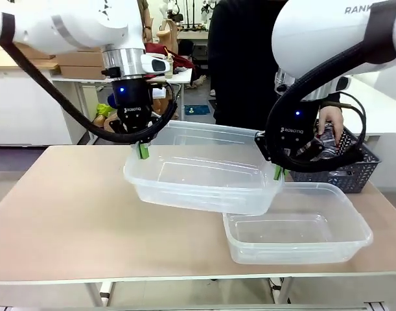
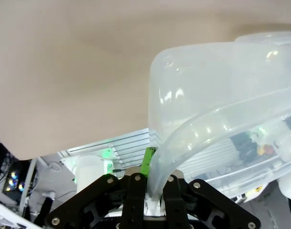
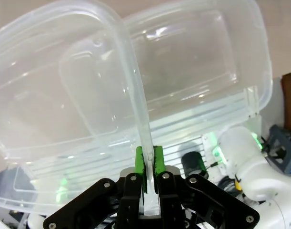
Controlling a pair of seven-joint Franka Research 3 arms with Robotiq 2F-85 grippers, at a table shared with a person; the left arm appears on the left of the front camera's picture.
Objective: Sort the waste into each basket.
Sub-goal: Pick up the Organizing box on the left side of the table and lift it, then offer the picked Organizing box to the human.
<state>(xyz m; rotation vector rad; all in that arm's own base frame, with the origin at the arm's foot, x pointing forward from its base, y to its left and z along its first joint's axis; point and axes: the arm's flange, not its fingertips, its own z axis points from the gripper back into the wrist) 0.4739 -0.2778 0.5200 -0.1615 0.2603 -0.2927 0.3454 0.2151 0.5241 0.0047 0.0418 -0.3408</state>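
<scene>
I've got my left gripper (image 1: 142, 151) and right gripper (image 1: 277, 170) each clamped on a short-end rim of the upper tub (image 1: 198, 184), its long axis spanning between them; the lower tub (image 1: 301, 249) sits just beneath the right gripper

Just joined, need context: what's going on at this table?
Both arms hold one clear tub between them. The left end effector is shut on its rim at one end, the right end effector on the rim at the other. It hangs tilted above the table, partly over a second tub resting there. A person's hand is at the dark lattice basket.
</scene>
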